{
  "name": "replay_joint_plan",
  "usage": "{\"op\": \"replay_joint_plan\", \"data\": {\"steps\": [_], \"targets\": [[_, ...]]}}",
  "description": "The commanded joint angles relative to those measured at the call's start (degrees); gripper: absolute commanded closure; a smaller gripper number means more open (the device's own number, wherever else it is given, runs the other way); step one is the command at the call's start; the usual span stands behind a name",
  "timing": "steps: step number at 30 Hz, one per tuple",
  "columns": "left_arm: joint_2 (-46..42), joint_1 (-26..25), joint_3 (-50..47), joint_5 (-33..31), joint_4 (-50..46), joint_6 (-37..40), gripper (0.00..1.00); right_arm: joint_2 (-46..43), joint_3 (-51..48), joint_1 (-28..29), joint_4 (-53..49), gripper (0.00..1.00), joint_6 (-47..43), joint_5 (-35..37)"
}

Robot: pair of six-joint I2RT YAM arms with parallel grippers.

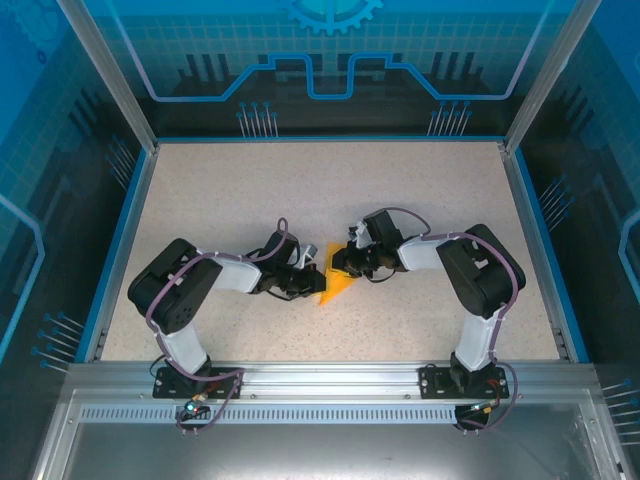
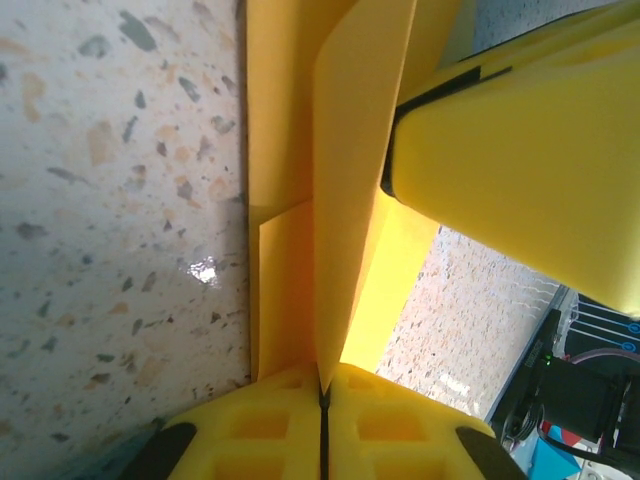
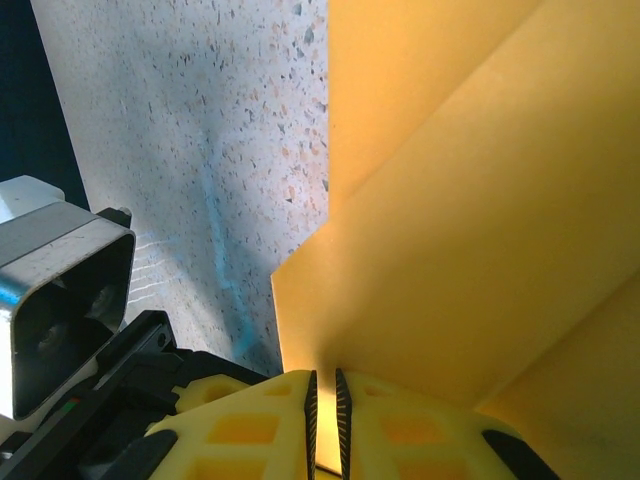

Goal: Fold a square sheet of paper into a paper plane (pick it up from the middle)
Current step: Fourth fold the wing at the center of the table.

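Observation:
The orange-yellow sheet of paper [image 1: 336, 286] is folded into a pointed shape at the middle of the table, and both arms meet over it. My left gripper [image 1: 314, 277] comes in from the left. In the left wrist view its jaws [image 2: 322, 392] are shut on an upright flap of the paper [image 2: 358, 150]. From the right, my right gripper [image 1: 347, 264] reaches the paper, and its pads [image 3: 323, 405] stand slightly apart, with the sheet [image 3: 470, 220] showing in the narrow gap. A yellow finger of the right gripper [image 2: 520, 150] presses against the flap.
The speckled table top [image 1: 300, 190] has a blue rim [image 1: 120, 230] and metal frame posts at the corners. The left wrist's camera housing [image 3: 60, 300] sits close to the right gripper's fingers. Both arm bases [image 1: 190, 375] stand at the near edge.

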Motion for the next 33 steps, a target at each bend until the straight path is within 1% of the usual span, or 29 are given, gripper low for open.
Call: {"op": "replay_joint_plan", "data": {"steps": [1,3,5,6,11,18,28,33], "targets": [[-2.52,0.71,-1.32,0.88,0.87,-0.55,0.89,0.98,0.86,-0.21,-1.25,0.84,-0.58,-0.01],[-3.66,0.65,-1.54,0.41,1.30,-0.93,0.85,0.92,0.88,-0.32,-1.75,0.84,-0.83,0.08],[-4.74,0.64,-1.70,-0.23,1.09,-0.83,0.84,0.98,0.89,-0.37,-2.01,0.84,-1.03,0.12],[-5.02,0.68,-1.59,-0.62,0.67,-0.85,0.85,1.05,0.88,-0.34,-2.00,0.84,-1.05,0.08],[-4.22,0.64,-1.68,-1.00,-0.09,-0.78,0.94,1.50,0.85,-0.52,-1.92,0.84,-0.77,0.08],[-1.51,0.65,-1.40,-2.56,-2.16,-0.93,1.00,1.13,0.87,-0.49,-1.83,0.84,-0.68,-0.13],[0.93,1.32,-1.32,-0.77,-1.14,-2.15,1.00,-4.82,0.22,-0.81,-3.47,0.83,-1.51,0.23],[1.05,2.01,-1.85,-0.68,-0.70,-2.97,1.00,-4.74,0.66,-0.07,-3.52,0.82,-1.58,-0.53]]}}
